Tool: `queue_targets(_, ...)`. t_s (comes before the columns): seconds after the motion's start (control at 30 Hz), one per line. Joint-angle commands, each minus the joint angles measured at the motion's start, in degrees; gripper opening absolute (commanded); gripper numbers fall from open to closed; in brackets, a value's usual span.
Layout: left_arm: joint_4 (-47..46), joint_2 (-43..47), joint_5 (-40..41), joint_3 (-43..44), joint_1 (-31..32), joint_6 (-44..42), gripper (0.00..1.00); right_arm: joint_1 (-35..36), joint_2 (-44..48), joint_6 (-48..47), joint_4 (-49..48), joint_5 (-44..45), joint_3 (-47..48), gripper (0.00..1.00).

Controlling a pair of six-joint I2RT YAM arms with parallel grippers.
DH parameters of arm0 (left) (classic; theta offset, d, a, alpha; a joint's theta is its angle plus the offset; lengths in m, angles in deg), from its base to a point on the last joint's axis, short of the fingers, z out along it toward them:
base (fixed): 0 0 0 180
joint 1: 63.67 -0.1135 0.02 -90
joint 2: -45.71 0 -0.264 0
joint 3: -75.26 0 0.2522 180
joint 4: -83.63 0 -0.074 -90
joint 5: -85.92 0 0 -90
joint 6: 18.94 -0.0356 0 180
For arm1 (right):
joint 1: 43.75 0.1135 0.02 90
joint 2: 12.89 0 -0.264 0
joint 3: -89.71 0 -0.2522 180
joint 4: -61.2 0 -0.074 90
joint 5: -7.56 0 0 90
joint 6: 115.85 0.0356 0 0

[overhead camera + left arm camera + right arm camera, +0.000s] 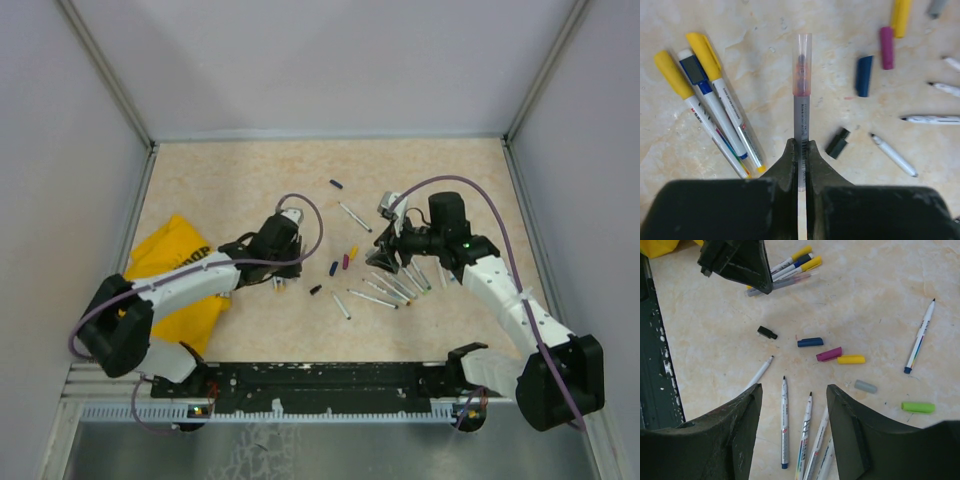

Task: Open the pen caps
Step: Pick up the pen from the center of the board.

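Note:
My left gripper [801, 150] is shut on a grey pen [801, 120] that points away from it, a clear cap [802, 65] still on its tip. Three capped pens [715, 105] lie to its left. Loose caps lie between the arms: black [767, 332], blue [810, 342], purple [829, 354], yellow [850, 359], grey [865, 386] and green [917, 407]. My right gripper [795, 390] hangs open above several uncapped pens [784, 425], holding nothing. From above, the left gripper [283, 278] and the right gripper [385, 258] face each other across the caps.
A yellow cloth [175, 270] lies under the left arm. A lone uncapped pen [920, 337] and a dark cap [336, 184] lie farther back. The black rail [320, 385] runs along the near edge, and grey walls enclose the table.

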Motion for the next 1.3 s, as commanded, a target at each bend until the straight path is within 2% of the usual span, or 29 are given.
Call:
queue_targets(0.0, -8.01, 8.83, -6.17, -4.24, 0.06, 0.66, 0.00, -0.51, 1.36, 1.87, -2.35, -4.49, 1.74, 0.55)
queue_targets(0.3, -29.31, 24.58, -16.89, -20.23, 0.15, 5.81, 0.00, -1.55, 4.36, 6.99, -6.65, -11.22, -0.25, 0.55)
queue_targets(0.53, -43.34, 32.32, -20.47, -28.65, 0.16, 10.05, 0.00, -1.69, 6.48, 9.64, -9.63, -14.47, -2.02, 0.54)
queue_targets(0.83, -57.33, 34.53, -21.71, -34.79, 0.24, 13.56, 0.00, -1.65, 6.99, 12.32, -13.16, -17.67, -4.00, 0.54)
queue_targets(1.27, -65.39, 34.91, -20.57, -39.06, 0.74, 14.96, 0.00, -1.65, 6.65, 13.61, -14.98, -19.36, -4.88, 0.54)
